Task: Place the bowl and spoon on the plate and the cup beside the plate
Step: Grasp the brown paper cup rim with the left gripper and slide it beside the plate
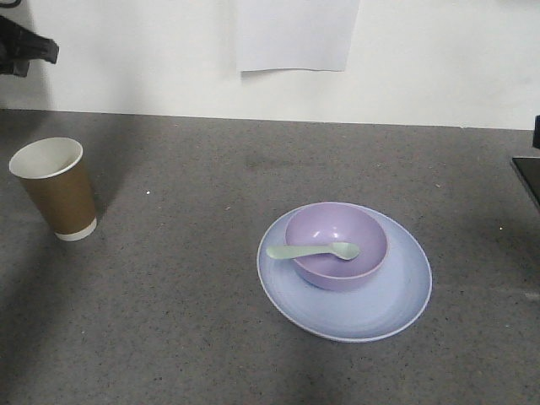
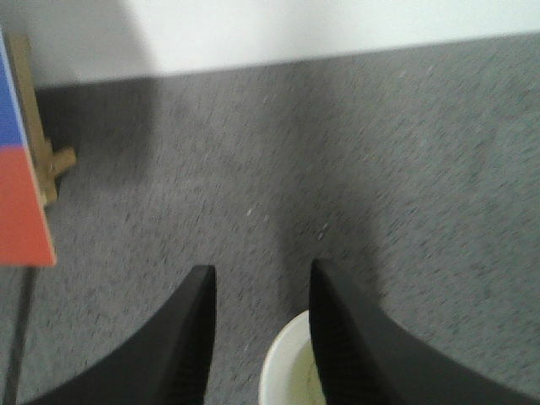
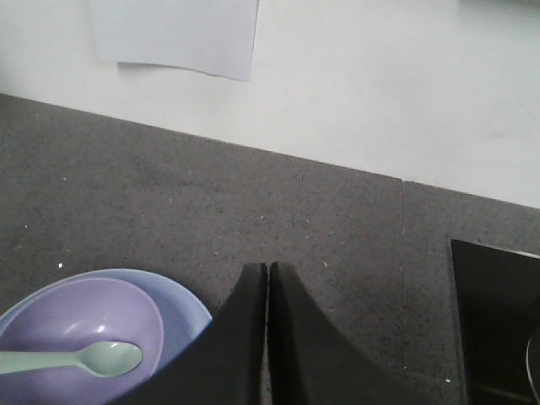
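Observation:
The pale blue-lilac plate (image 1: pixel 396 295) lies right of the centre of the grey table. The lavender bowl (image 1: pixel 336 245) stands on it, toward the back. The mint-green spoon (image 1: pixel 312 251) rests in the bowl with its handle sticking out over the left rim. Far to the left, apart from the plate, stands the brown paper cup (image 1: pixel 55 187), upright. My left gripper (image 2: pixel 261 268) hangs open above the cup's white rim (image 2: pixel 287 371), holding nothing. My right gripper (image 3: pixel 267 266) is shut and empty, high up and well to the right of the plate (image 3: pixel 181 308) and bowl (image 3: pixel 76 337).
A white wall with a taped sheet of paper (image 1: pixel 295 34) closes the back of the table. A black flat object (image 3: pixel 498 321) lies at the right edge. A red and blue board on a wooden stand (image 2: pixel 21 194) stands at the left.

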Available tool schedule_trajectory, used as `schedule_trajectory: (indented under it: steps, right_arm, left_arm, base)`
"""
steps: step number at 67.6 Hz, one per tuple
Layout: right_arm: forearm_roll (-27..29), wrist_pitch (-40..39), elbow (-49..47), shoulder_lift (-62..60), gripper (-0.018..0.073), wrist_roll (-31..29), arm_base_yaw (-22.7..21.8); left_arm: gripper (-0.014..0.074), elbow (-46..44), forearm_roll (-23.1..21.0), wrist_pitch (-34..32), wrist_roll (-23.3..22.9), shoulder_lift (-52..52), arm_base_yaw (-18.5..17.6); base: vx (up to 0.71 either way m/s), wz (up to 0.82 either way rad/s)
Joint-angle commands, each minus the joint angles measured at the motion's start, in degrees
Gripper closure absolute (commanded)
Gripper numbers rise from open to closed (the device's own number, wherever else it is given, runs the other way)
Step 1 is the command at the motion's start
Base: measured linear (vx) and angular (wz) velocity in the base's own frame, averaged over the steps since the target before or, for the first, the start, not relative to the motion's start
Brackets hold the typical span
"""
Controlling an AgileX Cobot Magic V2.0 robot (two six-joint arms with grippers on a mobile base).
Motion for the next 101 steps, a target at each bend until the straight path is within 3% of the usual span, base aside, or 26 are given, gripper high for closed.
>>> schedule_trajectory:
  steps: [1,13,25,35,65,74,84,87,92,101]
  right_arm:
    - [-0.90,-2.99,-1.43,0.56,0.0570,-0.09,-0.11]
    - [-0.90,-3.95,-1.43,0.88,0.0570,-0.09,-0.11]
    - [-0.70,-4.36,-1.43,0.88,0.0570,-0.14,-0.05]
    - [-0.43,-4.36,-1.43,0.88,0.0570,-0.16,-0.05]
    - [-0.03,-2.39,-1.43,0.88,0.0570,-0.21,-0.05]
    - [-0.03,-2.00,-1.43,0.88,0.0570,-0.26,-0.05]
    - [-0.03,-1.24,-1.43,0.88,0.0570,-0.26,-0.05]
    - [-0.03,-1.24,-1.43,0.88,0.0570,-0.26,-0.05]
    - [-0.03,-1.24,-1.43,0.88,0.0570,-0.26,-0.05]
    - [-0.03,-1.31,-1.43,0.88,0.0570,-0.26,-0.05]
  left_arm:
    - [0.0322,2.20,-0.58,-2.97,0.24,-2.69,2.28]
    - [0.0287,7.66,-4.07,-3.04,0.77,-2.69,4.41]
    - [0.0172,9.12,-7.57,-1.84,3.50,-2.62,4.41]
    - [0.0095,9.12,-7.78,-0.63,3.55,-2.62,4.41]
    - [0.0102,9.12,-8.17,2.27,3.55,3.17,4.41]
    - [0.0206,9.12,-6.39,0.88,3.60,5.20,4.41]
    - [0.0506,8.77,-4.47,-2.22,3.91,4.99,4.41]
    - [0.0607,8.17,-5.66,-2.46,5.08,4.58,4.22]
    - [0.0605,6.62,-9.56,-2.46,8.13,3.99,4.21]
    - [0.0601,3.77,-20.30,-1.55,11.31,3.11,4.21]
  base:
    - [0.00,0.00]
    - [0.00,0.00]
    - [0.00,0.00]
    - [0.00,0.00]
    - [0.00,0.00]
    - [0.00,0.00]
    - [0.00,0.00]
    - [0.00,0.00]
    - [0.00,0.00]
    - [0.00,0.00]
